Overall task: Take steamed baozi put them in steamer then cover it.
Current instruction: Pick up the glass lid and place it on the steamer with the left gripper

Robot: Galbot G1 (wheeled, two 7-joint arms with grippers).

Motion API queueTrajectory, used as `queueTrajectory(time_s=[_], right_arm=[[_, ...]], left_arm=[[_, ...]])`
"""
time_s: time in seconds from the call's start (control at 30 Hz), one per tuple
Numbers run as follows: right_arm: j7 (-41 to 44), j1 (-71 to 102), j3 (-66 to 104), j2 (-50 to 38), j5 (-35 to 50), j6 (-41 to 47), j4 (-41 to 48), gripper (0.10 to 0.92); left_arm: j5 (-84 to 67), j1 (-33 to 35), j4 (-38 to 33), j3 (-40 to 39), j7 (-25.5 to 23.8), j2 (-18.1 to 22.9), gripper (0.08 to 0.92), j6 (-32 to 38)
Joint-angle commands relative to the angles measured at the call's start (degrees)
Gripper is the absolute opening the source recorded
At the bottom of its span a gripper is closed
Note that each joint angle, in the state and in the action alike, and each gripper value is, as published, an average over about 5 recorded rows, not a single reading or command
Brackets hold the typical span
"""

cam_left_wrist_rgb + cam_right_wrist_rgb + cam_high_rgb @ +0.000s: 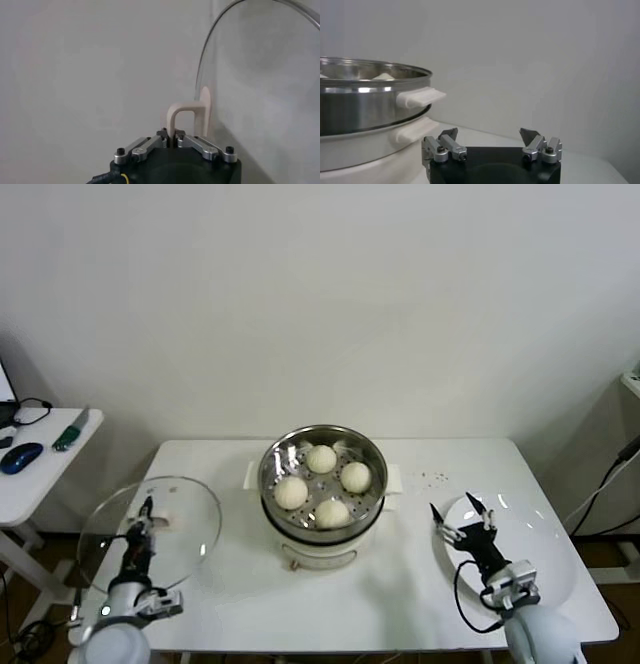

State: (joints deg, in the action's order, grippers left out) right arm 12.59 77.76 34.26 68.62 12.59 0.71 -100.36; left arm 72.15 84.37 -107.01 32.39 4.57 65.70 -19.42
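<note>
The steamer [322, 482] stands mid-table on its white pot base, with several cream-white baozi [291, 492] lying in its steel basket. The cover [185, 524], a clear glass lid, hangs over the table's left edge. My left gripper [147, 514] is shut on its pale handle. The left wrist view shows the handle [182, 117] pinched between the left gripper's [171, 136] fingertips, with the lid's rim [210, 55] beyond. To the steamer's right, my right gripper [462, 519] stands open and empty. In the right wrist view the right gripper [490, 135] points past the steamer at the room's wall.
A flat white plate [545, 554] lies under and behind the right gripper near the table's right edge. A few dark crumbs [435, 477] dot the table right of the steamer. A side table [40, 484] at far left holds a blue mouse [22, 456].
</note>
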Motion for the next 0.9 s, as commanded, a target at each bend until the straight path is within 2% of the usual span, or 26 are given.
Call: queueTrajectory(time_s=[0.03,0.23,0.37,0.43,0.53,0.67,0.9], right_arm=[[0.4,-3.3,-0.6,-6.7,5.6,-0.3,3.7,0.823],[0.3,-5.8,-1.5,-7.0,5.4,-0.3,5.7,0.823],[0.2,-7.7,-2.0,-6.6,4.9,-0.1,7.0,0.823],[0.1,-8.6,-2.3,-6.3,4.7,0.0,7.5,0.823],[-0.3,-9.5,-2.8,-5.8,4.2,0.1,8.1,0.823],[-0.5,-9.8,-3.0,-5.3,3.4,0.1,8.4,0.823],[-0.5,-10.5,-2.6,-5.6,2.8,0.0,9.2,0.823]], left_arm=[[-2.4,3.1,-16.6,-0.2,-1.5,-5.3,0.150,-12.0],[-7.5,-0.4,-20.2,-4.8,-3.8,-13.1,0.150,-18.5],[-10.1,-6.7,-19.8,-11.7,-5.5,-18.4,0.150,-22.0],[-10.3,-11.5,-19.0,-17.1,-7.5,-18.9,0.150,-23.8],[-6.6,-19.4,-17.1,-26.1,-11.3,-15.5,0.150,-25.4],[0.9,-28.1,-13.2,-34.7,-17.2,-6.9,0.150,-25.6],[6.3,-36.4,-5.8,-41.3,-22.3,3.3,0.150,-25.6]])
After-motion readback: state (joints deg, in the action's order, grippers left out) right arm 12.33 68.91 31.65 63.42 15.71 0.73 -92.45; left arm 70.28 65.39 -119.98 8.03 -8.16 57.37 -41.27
